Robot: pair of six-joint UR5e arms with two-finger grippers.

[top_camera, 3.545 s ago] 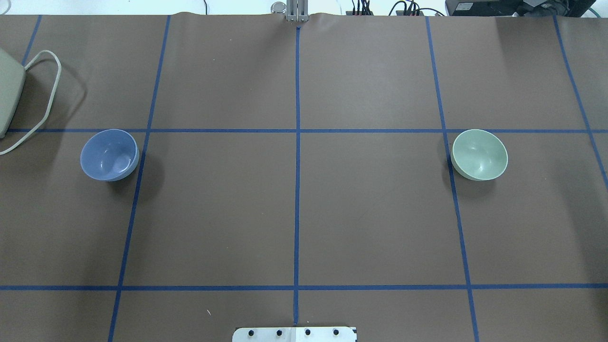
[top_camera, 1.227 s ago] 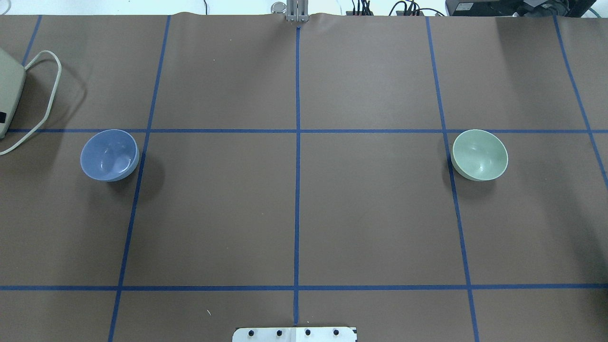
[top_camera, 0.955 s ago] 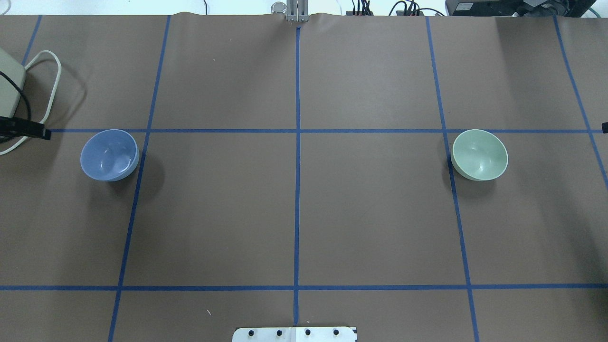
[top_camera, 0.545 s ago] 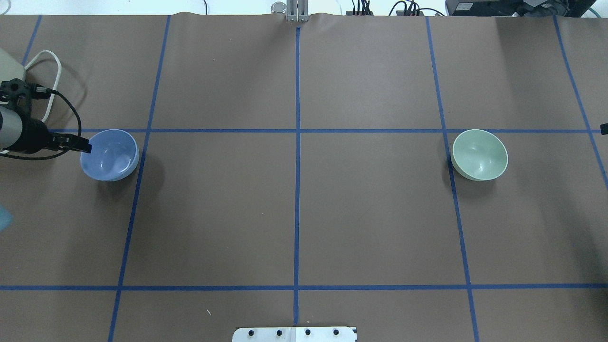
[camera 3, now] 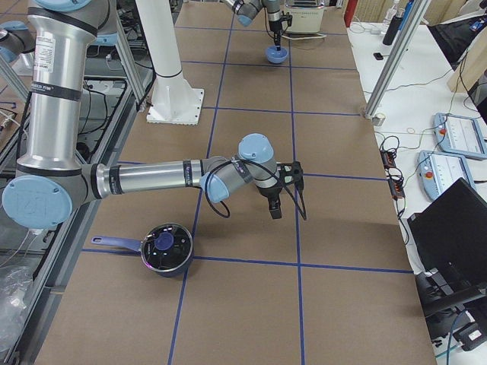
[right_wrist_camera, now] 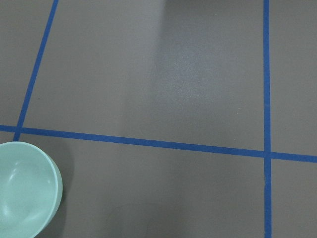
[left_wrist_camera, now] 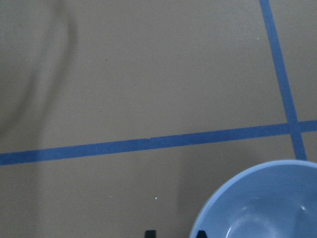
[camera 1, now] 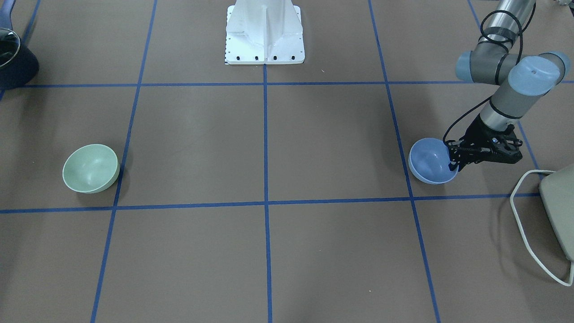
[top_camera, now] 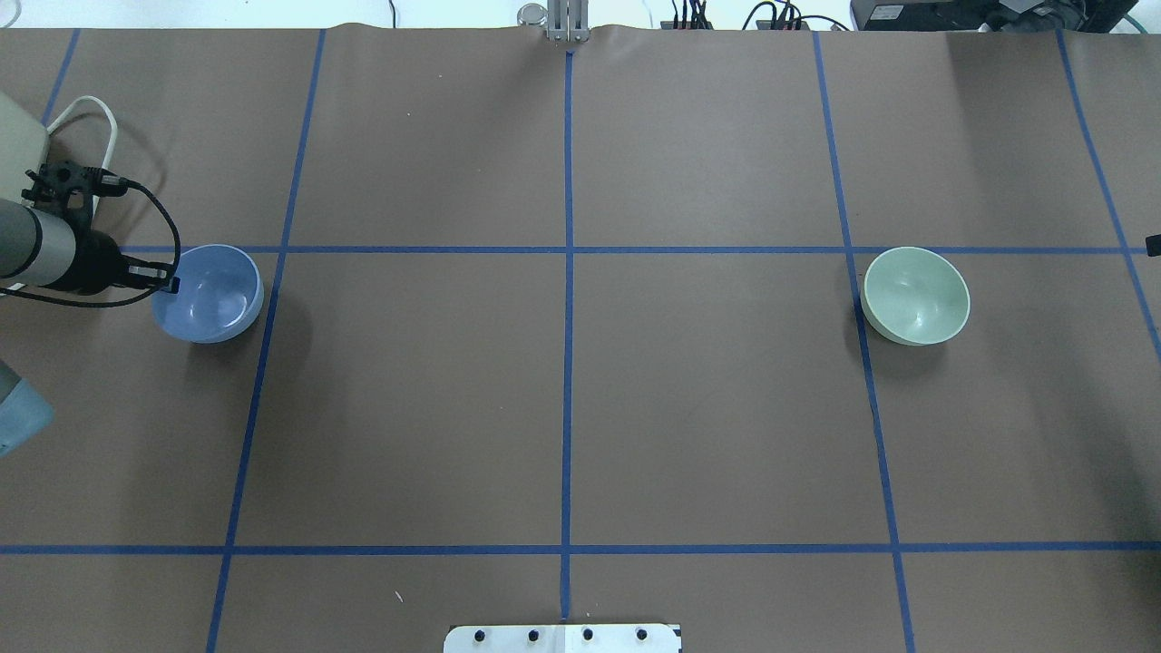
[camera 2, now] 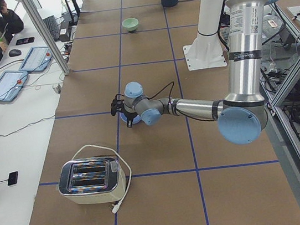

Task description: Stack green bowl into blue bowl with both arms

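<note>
The blue bowl (top_camera: 213,295) sits upright at the table's left, and the green bowl (top_camera: 916,296) sits upright at the right. My left gripper (top_camera: 170,277) points down at the blue bowl's outer left rim. In the left wrist view its two fingertips (left_wrist_camera: 150,233) are apart, one outside the bowl (left_wrist_camera: 262,203) and one just over the rim, and it is closing. My right gripper (camera 3: 275,213) hangs off to the right of the green bowl (right_wrist_camera: 25,191), well apart from it. Only a black tip of it (top_camera: 1155,243) shows overhead, so I cannot tell its state.
A cream toaster (camera 2: 90,181) with a looped cord stands beyond the blue bowl at the left end. A dark pot (camera 3: 166,247) stands near the right end, close to the robot's side. The white base column (camera 1: 264,31) is at the near middle edge.
My left arm has come in from the left edge and its gripper has reached the blue bowl's rim. The bowl has shifted very slightly. A tip of the right gripper appeared at the right edge.
</note>
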